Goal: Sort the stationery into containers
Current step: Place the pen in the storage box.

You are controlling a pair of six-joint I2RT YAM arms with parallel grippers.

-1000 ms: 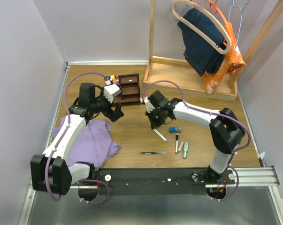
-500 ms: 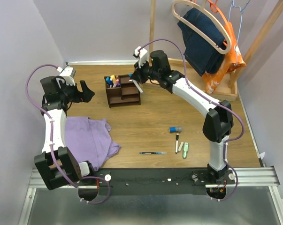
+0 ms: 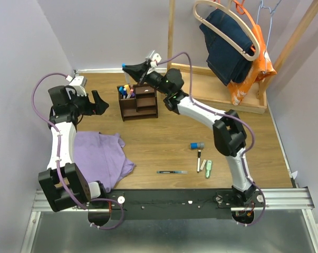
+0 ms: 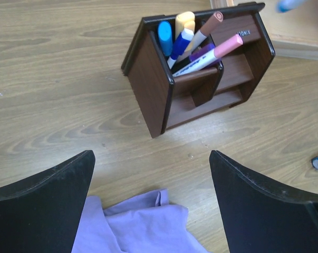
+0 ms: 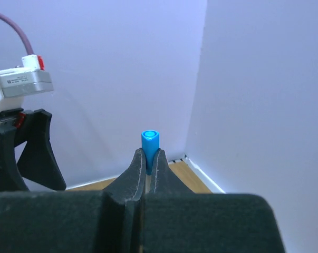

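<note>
My right gripper (image 3: pixel 132 67) is shut on a pen with a blue end (image 3: pixel 125 65) and holds it in the air, above and behind the dark brown organiser (image 3: pixel 140 105). In the right wrist view the blue end (image 5: pixel 150 141) sticks out past the closed fingertips (image 5: pixel 139 163). The organiser's left compartment holds several markers (image 3: pixel 126 90), shown in the left wrist view (image 4: pixel 193 42) as blue, yellow, brown, purple and pink. My left gripper (image 3: pixel 98 101) is open and empty to the organiser's left, jaws wide apart (image 4: pixel 151 163).
A stubby blue-grey cylinder (image 3: pixel 196 145), a black pen (image 3: pixel 199 156), a white piece (image 3: pixel 203 165), a pale green piece (image 3: pixel 208 168) and a dark pen (image 3: pixel 172 172) lie front right. A purple cloth (image 3: pixel 98 158) lies front left. The clothes-rack base (image 3: pixel 217 87) stands back right.
My right arm took a white pen from the table's middle, carried it to the organiser, and now holds it higher and further left. My left arm pulled back from the organiser to the far left.
</note>
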